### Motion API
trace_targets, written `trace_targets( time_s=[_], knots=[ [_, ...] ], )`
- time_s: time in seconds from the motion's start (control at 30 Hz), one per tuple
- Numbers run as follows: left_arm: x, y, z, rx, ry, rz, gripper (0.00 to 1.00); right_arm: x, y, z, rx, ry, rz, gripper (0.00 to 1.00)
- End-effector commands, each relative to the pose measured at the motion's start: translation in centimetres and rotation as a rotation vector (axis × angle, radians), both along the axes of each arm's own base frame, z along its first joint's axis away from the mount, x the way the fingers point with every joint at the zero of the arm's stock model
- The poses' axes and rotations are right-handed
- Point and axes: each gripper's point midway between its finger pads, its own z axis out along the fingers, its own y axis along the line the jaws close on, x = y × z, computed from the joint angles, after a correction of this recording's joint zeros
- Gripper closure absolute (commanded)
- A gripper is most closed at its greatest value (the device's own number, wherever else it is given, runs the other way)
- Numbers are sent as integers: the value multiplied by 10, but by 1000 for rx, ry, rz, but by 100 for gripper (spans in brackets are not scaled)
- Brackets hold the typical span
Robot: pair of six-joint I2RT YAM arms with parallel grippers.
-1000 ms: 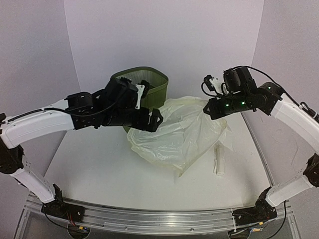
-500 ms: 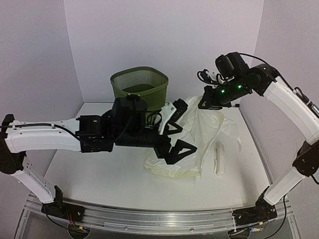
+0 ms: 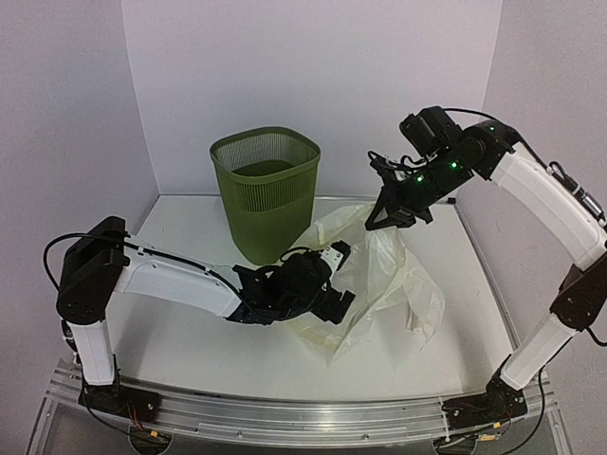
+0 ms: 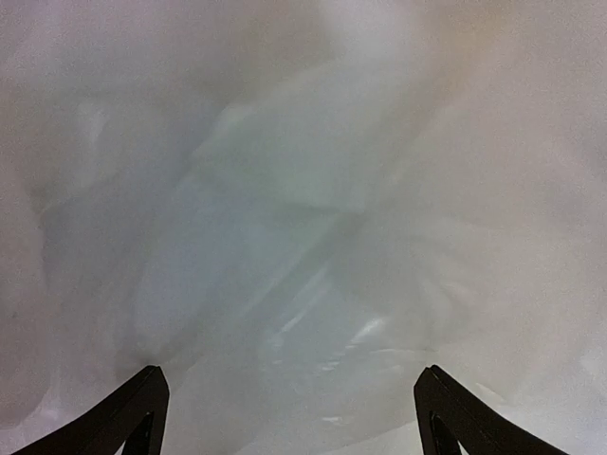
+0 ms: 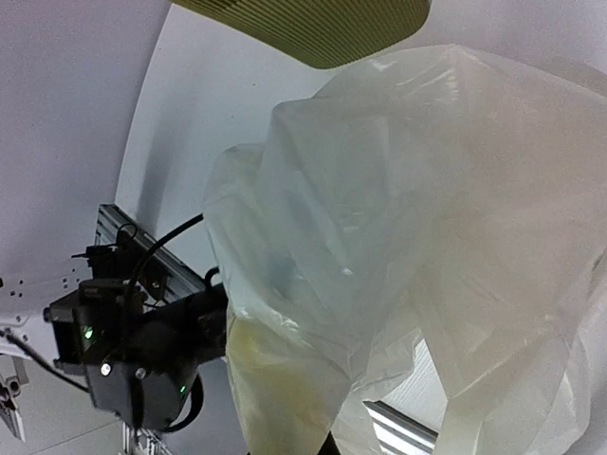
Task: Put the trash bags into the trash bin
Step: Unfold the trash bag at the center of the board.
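The olive-green trash bin (image 3: 266, 190) stands upright at the back of the table; its slatted side shows at the top of the right wrist view (image 5: 313, 24). The pale translucent trash bag (image 3: 384, 270) lies crumpled to the bin's right, with its top drawn upward. My right gripper (image 3: 391, 216) is shut on the bag's upper edge and holds it above the table. In the right wrist view the film (image 5: 408, 237) hangs from the jaws and hides them. My left gripper (image 3: 332, 289) is open and pushed against the bag's left side. Film (image 4: 303, 237) fills the left wrist view between its spread fingers (image 4: 142, 408).
White walls close in the table at the back and on both sides. The bin stands close behind my left gripper. My left arm (image 5: 142, 351) and the metal base rail show in the right wrist view. Bare table (image 3: 190, 341) lies at the front left.
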Motion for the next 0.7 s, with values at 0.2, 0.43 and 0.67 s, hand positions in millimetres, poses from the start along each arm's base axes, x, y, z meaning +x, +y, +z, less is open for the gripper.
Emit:
trace_targets(
  time_s=[0.2, 0.43, 0.67],
  knots=[
    [25, 32, 13, -179, 100, 95, 1, -34, -11, 33, 89, -16, 65, 100],
    [2, 86, 66, -321, 131, 148, 0, -28, -33, 27, -8, -133, 45, 100],
    [-6, 158, 93, -322, 106, 296, 0, -32, -28, 32, 26, -148, 91, 100]
  ],
)
